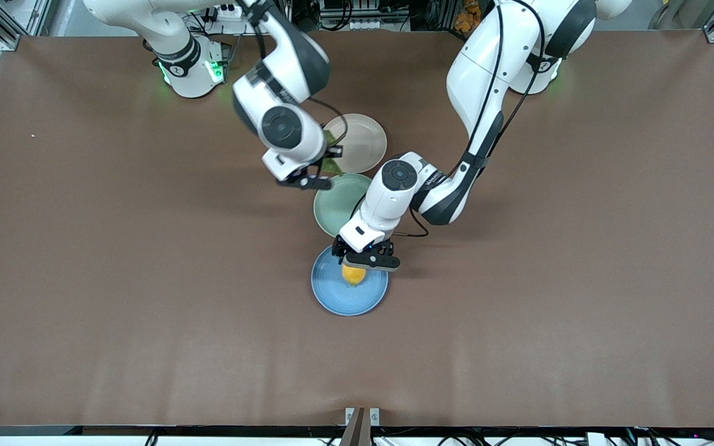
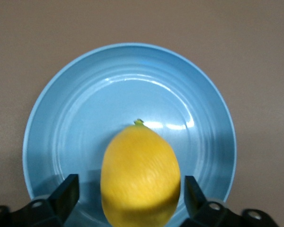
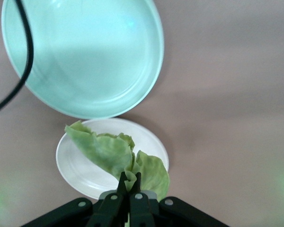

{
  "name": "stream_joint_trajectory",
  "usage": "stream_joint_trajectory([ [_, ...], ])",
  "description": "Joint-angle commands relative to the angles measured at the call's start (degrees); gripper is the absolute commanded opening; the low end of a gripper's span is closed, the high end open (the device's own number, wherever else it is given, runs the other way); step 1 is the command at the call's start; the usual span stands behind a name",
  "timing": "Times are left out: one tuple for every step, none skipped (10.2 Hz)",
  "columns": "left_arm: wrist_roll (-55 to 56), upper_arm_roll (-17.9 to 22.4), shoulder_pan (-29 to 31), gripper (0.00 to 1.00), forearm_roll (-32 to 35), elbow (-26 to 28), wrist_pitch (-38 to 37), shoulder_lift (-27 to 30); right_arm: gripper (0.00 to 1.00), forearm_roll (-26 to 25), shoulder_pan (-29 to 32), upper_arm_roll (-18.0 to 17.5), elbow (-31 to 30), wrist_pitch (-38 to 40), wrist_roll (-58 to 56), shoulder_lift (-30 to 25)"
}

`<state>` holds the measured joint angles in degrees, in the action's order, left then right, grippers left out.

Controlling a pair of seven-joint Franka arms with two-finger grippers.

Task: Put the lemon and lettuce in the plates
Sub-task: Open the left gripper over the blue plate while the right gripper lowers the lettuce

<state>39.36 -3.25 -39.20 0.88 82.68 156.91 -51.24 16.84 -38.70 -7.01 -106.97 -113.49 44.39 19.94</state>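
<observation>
You are at the placing step for both items. The left gripper (image 1: 366, 260) hangs over the blue plate (image 1: 332, 297), its fingers spread wide with gaps on both sides of the lemon (image 2: 140, 175) — so it is released, and the lemon seems to lie in that plate. The right gripper (image 3: 130, 182) is clenched on the lettuce (image 3: 113, 153), holding it over the beige plate (image 3: 78, 165), beside the pale green plate (image 3: 85, 56). Next, you probably lower the leaf, let go, then lift both arms straight up.
</observation>
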Motion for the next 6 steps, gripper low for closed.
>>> stream_joint_trajectory([
  [0.5, 0.9, -0.2, 1.0, -0.3, 0.1, -0.6, 2.3, 0.0, 0.4, -3.6, 0.6, -3.9, -4.8, 3.5, -0.4],
  [0.4, 1.7, 0.0, 1.0, -0.3, 0.0, -2.1, 3.5, 0.0, 0.4, -4.8, 0.6, -5.3, -7.0, 4.1, -0.2],
  [0.1, 2.4, 0.4, 1.0, -0.2, 0.0, -4.1, 5.3, 0.0, 0.4, -5.2, 0.6, -6.7, -9.1, 4.2, 0.2],
  [-0.1, 2.5, 2.1, 1.0, -0.1, 0.0, -7.1, 7.8, 0.0, 0.4, -6.6, 0.6, -6.8, -11.6, 4.5, 1.4],
  [-0.2, 2.5, 3.1, 1.0, -0.1, 0.0, -11.1, 10.5, 0.0, 0.4, -7.8, 0.6, -6.8, -14.5, 6.2, 3.0],
  [-1.5, 2.5, 5.4, 1.0, 0.0, 0.1, -16.8, 13.9, 0.0, 0.4, -8.2, 0.6, -6.8, -15.7, 6.4, 3.8],
])
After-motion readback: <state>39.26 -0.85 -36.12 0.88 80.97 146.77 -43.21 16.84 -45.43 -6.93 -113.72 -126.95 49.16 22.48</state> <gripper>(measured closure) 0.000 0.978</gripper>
